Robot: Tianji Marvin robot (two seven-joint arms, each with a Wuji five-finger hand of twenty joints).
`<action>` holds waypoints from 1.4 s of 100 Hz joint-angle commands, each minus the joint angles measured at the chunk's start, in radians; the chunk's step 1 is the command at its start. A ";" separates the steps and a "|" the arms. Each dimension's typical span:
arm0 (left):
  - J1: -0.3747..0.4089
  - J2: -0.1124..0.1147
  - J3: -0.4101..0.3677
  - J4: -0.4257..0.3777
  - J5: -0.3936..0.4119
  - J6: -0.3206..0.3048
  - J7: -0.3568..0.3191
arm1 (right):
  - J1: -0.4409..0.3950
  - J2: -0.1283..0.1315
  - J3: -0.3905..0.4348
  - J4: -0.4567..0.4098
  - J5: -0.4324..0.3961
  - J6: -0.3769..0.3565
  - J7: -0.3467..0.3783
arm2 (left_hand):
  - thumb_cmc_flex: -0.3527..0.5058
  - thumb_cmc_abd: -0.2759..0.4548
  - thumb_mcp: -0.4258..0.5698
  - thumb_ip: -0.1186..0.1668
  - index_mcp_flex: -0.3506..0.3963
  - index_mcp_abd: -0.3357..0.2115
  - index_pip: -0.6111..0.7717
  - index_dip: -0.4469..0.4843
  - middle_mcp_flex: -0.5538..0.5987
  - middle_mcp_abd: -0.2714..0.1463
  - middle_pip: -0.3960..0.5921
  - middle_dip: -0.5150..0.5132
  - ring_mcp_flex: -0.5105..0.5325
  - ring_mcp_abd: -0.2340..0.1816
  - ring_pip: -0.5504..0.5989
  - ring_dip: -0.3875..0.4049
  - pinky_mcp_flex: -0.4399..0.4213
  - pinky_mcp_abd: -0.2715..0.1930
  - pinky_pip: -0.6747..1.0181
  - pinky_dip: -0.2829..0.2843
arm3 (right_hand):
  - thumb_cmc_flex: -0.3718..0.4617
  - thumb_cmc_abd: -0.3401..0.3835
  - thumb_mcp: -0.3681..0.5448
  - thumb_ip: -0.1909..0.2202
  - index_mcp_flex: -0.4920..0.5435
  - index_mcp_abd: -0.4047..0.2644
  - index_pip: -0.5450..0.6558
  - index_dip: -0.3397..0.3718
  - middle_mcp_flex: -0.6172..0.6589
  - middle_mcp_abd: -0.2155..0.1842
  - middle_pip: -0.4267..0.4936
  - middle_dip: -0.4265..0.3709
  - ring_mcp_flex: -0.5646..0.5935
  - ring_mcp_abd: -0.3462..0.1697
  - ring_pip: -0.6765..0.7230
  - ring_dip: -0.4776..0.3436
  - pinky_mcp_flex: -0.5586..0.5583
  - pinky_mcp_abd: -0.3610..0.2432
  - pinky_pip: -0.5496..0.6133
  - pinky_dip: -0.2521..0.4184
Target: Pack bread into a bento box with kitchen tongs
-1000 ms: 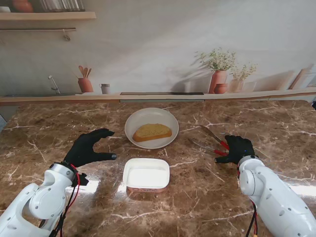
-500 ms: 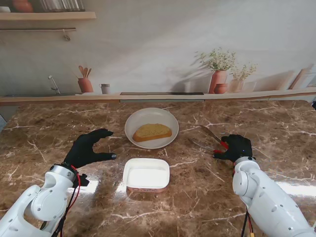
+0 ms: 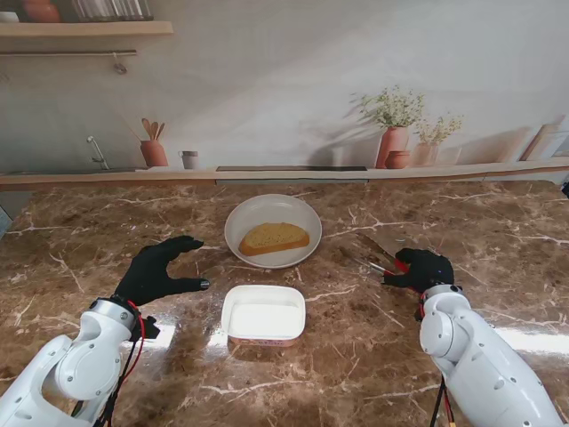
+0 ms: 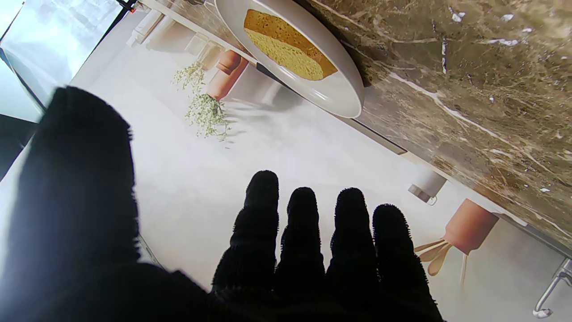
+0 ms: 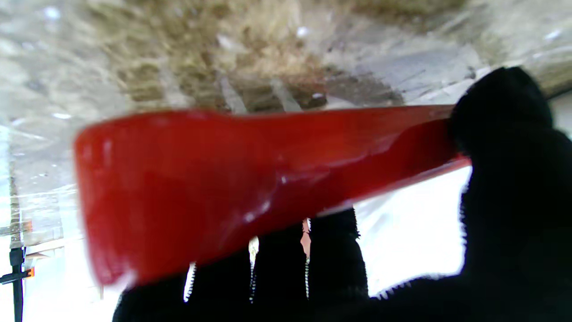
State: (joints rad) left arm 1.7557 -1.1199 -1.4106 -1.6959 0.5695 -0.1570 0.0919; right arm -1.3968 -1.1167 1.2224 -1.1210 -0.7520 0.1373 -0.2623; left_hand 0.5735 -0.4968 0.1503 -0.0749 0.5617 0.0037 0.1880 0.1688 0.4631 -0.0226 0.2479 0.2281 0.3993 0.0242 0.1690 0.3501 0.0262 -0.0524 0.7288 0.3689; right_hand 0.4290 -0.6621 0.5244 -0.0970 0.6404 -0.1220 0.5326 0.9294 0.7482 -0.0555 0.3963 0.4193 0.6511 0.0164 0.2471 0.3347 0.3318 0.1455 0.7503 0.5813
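since a second ago the right hand [image 3: 425, 268] has slid a little left and toward the plate, curling tighter over the red end of the tongs [image 3: 382, 257], and the metal arms now point more steeply away from me; the left hand [image 3: 158, 270] has hardly shifted. in the wrist view the red handle [image 5: 223, 179] lies across the fingers [image 5: 333, 250] with the thumb pressed on one end, so the right hand looks to be grasping the tongs, though whether they have left the bench [image 3: 89, 231] i cannot tell. the left hand is released, fingers spread, holding nothing, held well above the bench left of the box [image 3: 263, 313].

the bread [image 3: 274, 237] lies flat on the white plate [image 3: 244, 213], which sits just beyond the box, nearer the wall. the box is open and shows nothing inside.

as a judgement: the slice is light, soft and crumbly, so a hard squeeze would dent or tear it, and a pinch at one corner could let it sag or break. better to take it across the middle, one arm sliding under the crust edge. the tongs are stiff and springy, with a smooth handle that may twist in a gloved grip; holding them partway along the handle, not at the hinge end, should give more closing force and steadier tips.
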 commanded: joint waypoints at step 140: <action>-0.001 0.014 -0.011 -0.039 0.024 0.006 -0.065 | -0.086 0.001 0.113 -0.191 0.007 -0.172 0.040 | -0.013 -0.002 0.098 0.019 0.002 -0.031 0.028 0.008 -0.036 -0.036 -0.012 -0.008 -0.041 -0.059 -0.036 -0.009 -0.040 -0.053 -0.036 -0.023 | 0.100 0.033 0.050 -0.046 0.111 0.003 -0.094 -0.378 0.354 -0.046 0.225 0.227 0.491 -0.111 0.869 0.383 0.536 -0.144 0.972 0.050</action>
State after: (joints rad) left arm 1.7531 -1.1085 -1.4236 -1.7297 0.5901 -0.1546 0.0306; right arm -1.4821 -1.1229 1.3321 -1.2915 -0.7412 -0.0230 -0.2353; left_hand 0.5733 -0.4956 0.2273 -0.0745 0.5621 0.0006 0.1996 0.1688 0.4631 -0.0239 0.2479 0.2279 0.3993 0.0223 0.1690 0.3501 0.0055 -0.0537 0.7268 0.3582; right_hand 0.4931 -0.6830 0.5332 -0.1300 0.7527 -0.0541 0.4446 0.5673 1.0681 -0.0696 0.6074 0.6282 1.1142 -0.0692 1.0968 0.6991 0.8558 0.0369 1.6473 0.5980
